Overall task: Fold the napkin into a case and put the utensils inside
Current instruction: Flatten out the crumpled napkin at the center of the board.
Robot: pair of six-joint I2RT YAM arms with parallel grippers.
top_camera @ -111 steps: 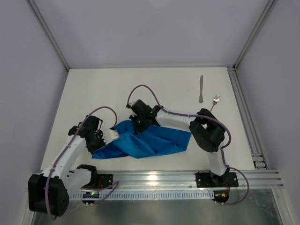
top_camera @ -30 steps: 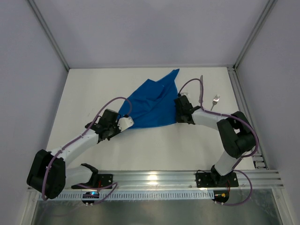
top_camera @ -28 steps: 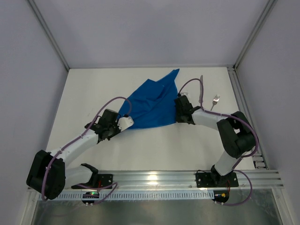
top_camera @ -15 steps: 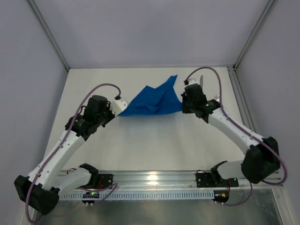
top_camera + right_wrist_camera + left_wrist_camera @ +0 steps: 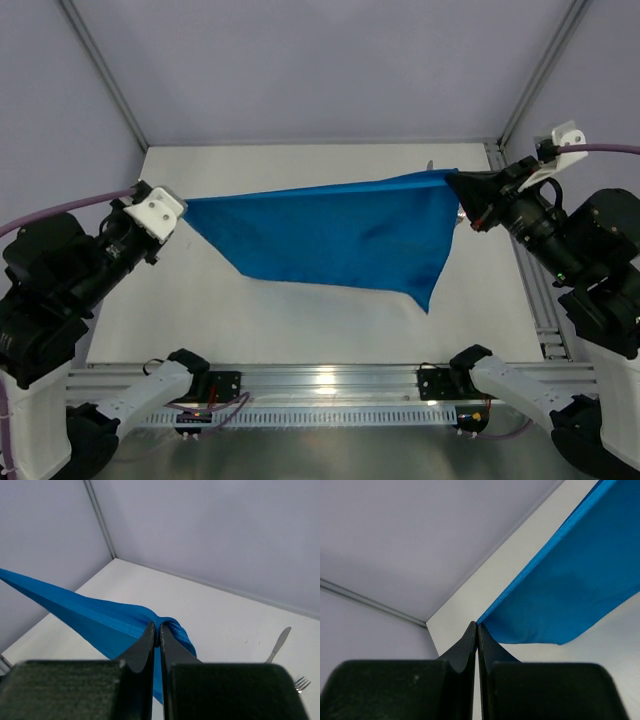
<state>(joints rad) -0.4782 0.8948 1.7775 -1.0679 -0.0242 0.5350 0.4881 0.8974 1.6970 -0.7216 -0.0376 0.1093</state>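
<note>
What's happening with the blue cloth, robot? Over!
Left gripper shut on one napkin corner. Right gripper shut on the other end. Napkin stretched in the air, unfolded. Knife and fork on the table, untouched.

2 white-and-black arms (image 5: pixel 45 300), purple cables (image 5: pixel 612 148), black tapered fingers (image 5: pixel 463 649)

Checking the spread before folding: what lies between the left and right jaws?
Only the napkin, pinched by both jaws and stretched in the air between them; the top view shows it.
</note>
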